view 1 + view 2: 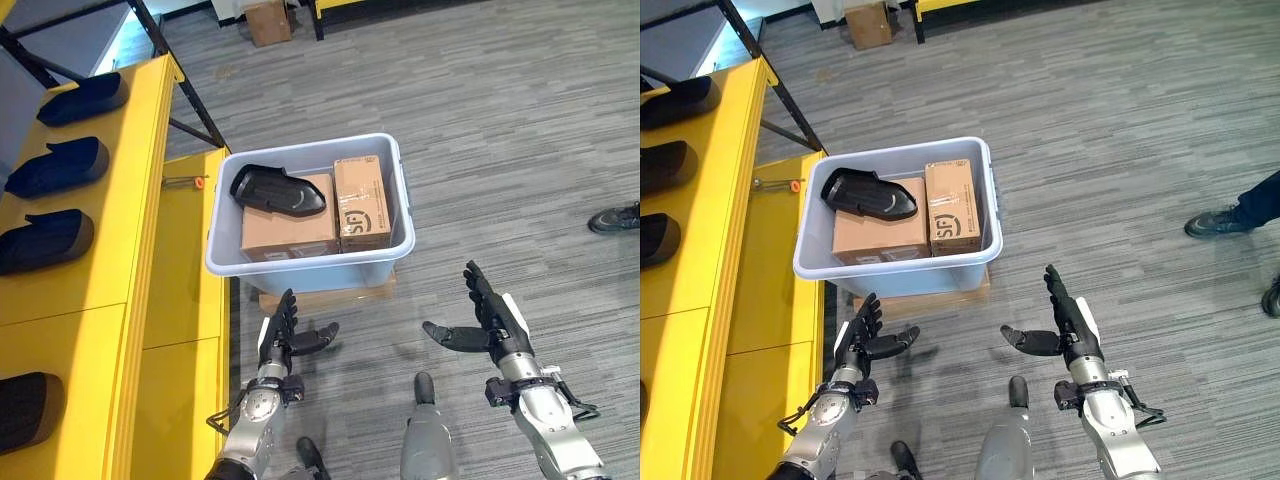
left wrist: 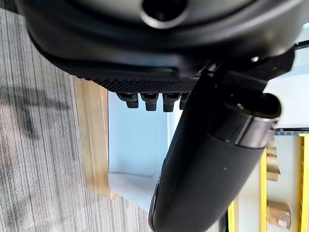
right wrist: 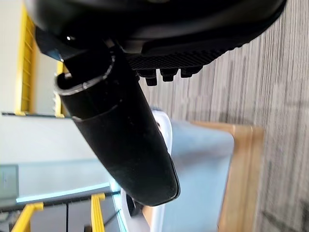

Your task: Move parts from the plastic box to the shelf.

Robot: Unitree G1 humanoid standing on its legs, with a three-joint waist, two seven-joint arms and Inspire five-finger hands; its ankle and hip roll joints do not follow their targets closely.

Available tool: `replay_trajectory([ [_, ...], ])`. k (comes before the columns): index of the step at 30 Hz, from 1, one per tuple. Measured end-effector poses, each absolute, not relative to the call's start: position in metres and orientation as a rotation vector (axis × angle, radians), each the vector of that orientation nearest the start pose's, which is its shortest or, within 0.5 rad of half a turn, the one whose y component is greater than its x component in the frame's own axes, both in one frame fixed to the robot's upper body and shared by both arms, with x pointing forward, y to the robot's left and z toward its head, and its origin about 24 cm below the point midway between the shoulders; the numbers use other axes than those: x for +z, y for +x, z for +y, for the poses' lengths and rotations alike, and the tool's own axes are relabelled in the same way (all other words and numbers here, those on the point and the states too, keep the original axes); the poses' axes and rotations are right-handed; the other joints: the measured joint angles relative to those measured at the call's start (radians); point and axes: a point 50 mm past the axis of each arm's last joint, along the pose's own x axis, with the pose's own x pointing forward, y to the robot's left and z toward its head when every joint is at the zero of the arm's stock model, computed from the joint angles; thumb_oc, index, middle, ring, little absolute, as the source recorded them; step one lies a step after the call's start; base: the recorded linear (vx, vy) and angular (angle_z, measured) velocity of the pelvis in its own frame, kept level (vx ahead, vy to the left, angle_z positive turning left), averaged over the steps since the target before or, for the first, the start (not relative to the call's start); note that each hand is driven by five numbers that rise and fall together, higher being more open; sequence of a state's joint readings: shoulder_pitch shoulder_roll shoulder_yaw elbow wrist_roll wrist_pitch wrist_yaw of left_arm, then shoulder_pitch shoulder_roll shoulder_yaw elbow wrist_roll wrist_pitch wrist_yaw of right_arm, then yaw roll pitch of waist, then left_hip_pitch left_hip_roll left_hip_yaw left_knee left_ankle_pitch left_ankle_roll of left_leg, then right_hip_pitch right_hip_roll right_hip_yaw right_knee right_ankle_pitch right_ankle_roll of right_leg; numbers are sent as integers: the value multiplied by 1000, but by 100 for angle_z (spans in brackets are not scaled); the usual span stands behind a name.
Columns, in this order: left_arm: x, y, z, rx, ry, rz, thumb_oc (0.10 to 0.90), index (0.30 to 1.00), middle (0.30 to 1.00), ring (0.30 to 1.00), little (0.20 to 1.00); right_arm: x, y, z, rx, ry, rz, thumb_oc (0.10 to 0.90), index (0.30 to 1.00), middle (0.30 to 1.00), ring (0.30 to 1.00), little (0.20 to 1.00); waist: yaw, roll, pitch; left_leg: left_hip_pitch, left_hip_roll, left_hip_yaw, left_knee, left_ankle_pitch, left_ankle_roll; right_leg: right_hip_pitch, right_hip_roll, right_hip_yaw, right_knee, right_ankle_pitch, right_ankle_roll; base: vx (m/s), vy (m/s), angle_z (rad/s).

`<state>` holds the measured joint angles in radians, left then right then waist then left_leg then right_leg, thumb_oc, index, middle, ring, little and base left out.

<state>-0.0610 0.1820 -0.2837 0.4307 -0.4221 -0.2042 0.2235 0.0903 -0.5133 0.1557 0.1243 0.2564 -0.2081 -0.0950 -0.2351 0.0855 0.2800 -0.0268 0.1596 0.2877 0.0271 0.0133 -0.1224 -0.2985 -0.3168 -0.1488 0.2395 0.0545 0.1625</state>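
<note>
Your left hand [image 1: 285,335] and right hand [image 1: 490,320] both hover with fingers straight and thumbs spread, holding nothing, just short of the near wall of the plastic box [image 1: 300,268]. In that box you have a black part [image 1: 275,189] lying on top of the left one of two cardboard boxes [image 1: 320,212]; the box sits on a wooden board [image 1: 330,295] beside the yellow shelf [image 1: 120,200], where more black parts [image 1: 60,165] already rest

One plastic box [image 1: 310,262] holds two cardboard cartons [image 1: 288,230] [image 1: 362,204] and one black part [image 1: 277,189]. On the yellow shelf [image 1: 120,230] at nine o'clock lie four more black parts [image 1: 84,98] [image 1: 57,166] [image 1: 44,240] [image 1: 28,408]. One brown carton [image 1: 268,22] stands at twelve o'clock, possibly with others beyond view. Two hands [image 1: 287,338] [image 1: 485,320] show.
</note>
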Motion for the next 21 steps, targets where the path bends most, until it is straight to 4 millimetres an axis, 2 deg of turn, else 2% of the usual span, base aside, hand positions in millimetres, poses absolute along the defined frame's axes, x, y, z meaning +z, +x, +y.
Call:
replay_trajectory([
  [3,-32,244,152,91,-152,253,900,1000,1000,1000,1000,29,233,-227,23,-255,29,900,1000,1000,1000,1000,11,12,0,-8,25,-2,18,16,-6,-39,24,1,87,-80,-11,149,-286,2],
  [4,-31,244,153,91,-149,251,900,1000,1000,1000,1000,29,233,-226,22,-252,28,900,1000,1000,1000,1000,23,9,0,-27,34,-12,45,23,-10,-44,32,10,86,-89,-27,168,-368,-4],
  [5,-29,246,155,95,-147,242,900,1000,1000,1000,1000,29,235,-225,22,-249,27,900,1000,1000,1000,1000,29,-5,5,-71,47,-37,126,42,-15,-58,44,13,118,-108,-40,163,-369,4],
  [6,-30,245,157,102,-146,246,900,1000,1000,1000,1000,28,235,-224,24,-247,29,900,1000,1000,1000,1000,45,-17,6,-103,53,-76,201,62,-37,-58,57,32,142,-129,-57,160,-337,-6],
  [8,-32,242,160,109,-140,253,900,1000,1000,1000,1000,26,232,-224,24,-242,35,900,1000,1000,1000,1000,81,-51,9,-154,64,-158,329,156,-94,-42,76,71,133,-139,-98,162,-229,-26],
  [11,-35,239,160,114,-145,266,900,1000,1000,1000,1000,27,232,-226,2,-241,33,900,1000,1000,1000,1000,103,-71,21,-218,112,-146,477,336,-58,16,113,85,100,-138,-135,190,-34,-26],
  [12,-36,236,159,116,-147,271,900,1000,1000,1000,1000,25,231,-224,-6,-227,34,900,1000,1000,1000,1000,98,-76,24,-226,137,-136,497,284,-82,43,131,96,75,-130,-155,232,170,-12],
  [13,-36,237,159,113,-147,268,900,1000,1000,1000,1000,25,230,-226,-25,-221,32,900,1000,1000,1000,1000,96,-81,26,-226,147,-104,459,205,-57,58,141,91,50,-116,-161,276,268,-15],
  [14,-35,237,159,114,-148,265,900,1000,1000,1000,1000,24,230,-226,-34,-219,34,900,1000,1000,1000,1000,100,-78,25,-221,163,-82,362,172,-74,69,161,92,25,-110,-153,298,300,-26],
  [15,-35,238,159,118,-147,263,900,1000,1000,1000,1000,21,230,-225,-36,-216,44,900,1000,1000,1000,1000,107,-71,26,-197,182,-64,172,160,-86,79,202,97,-5,-84,-167,301,248,-50],
  [17,-36,241,161,129,-140,265,900,1000,1000,1000,1000,17,231,-224,-38,-212,59,900,1000,1000,1000,1000,137,-72,44,-163,196,-74,-38,164,-86,97,247,118,-19,-86,-188,298,182,-70],
  [18,-37,242,162,133,-137,272,900,1000,1000,1000,1000,16,230,-223,-38,-209,64,900,1000,1000,1000,1000,135,-69,52,-167,211,-70,-68,172,-89,112,266,126,-25,-97,-171,295,202,-65],
  [20,-39,240,161,137,-141,280,900,1000,1000,1000,1000,14,228,-224,-42,-205,71,900,1000,1000,1000,1000,127,-68,57,-160,218,-66,-53,177,-81,119,276,145,-24,-102,-166,236,213,-62],
  [21,-40,238,159,140,-149,283,900,1000,1000,1000,1000,13,225,-226,-47,-209,76,900,1000,1000,1000,1000,127,-54,57,-141,214,-47,-50,170,-68,123,278,167,-30,-105,-157,281,217,-84],
])
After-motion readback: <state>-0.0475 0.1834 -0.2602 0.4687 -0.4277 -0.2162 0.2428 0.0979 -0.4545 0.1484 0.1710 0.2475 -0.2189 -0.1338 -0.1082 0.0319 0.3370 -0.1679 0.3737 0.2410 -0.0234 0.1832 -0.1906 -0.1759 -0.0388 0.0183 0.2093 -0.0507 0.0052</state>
